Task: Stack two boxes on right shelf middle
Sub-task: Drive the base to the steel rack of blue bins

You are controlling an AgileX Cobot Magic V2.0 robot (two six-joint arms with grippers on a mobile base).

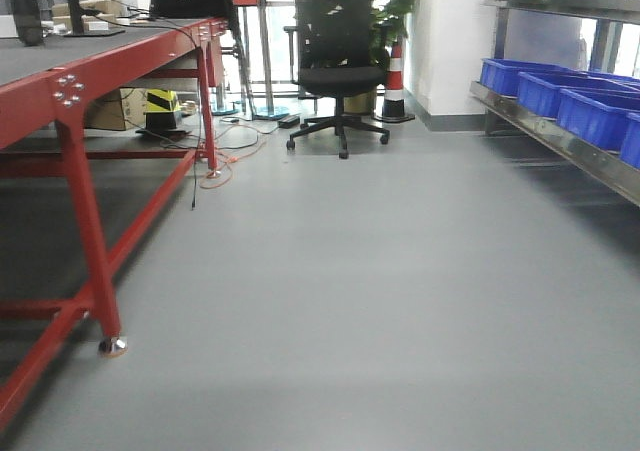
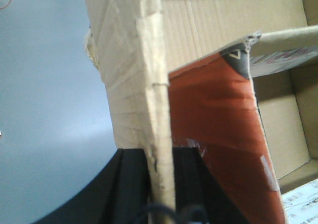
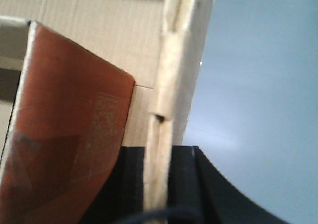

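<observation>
A grey floor (image 1: 380, 291) carries a red-framed worktop (image 1: 50, 59) at left, a black office chair (image 1: 340, 76), a striped traffic cone (image 1: 395, 81) and loose cables (image 1: 235, 159). At right, one tier of a steel shelf (image 1: 555, 138) holds a row of blue plastic bins (image 1: 598, 116).

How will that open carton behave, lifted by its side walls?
Likely to flex: the left gripper and right gripper each pinch only a thin, creased wall edge of the carton. Probably light: the inside that shows looks mostly bare. The orange inner flap may flop.
</observation>
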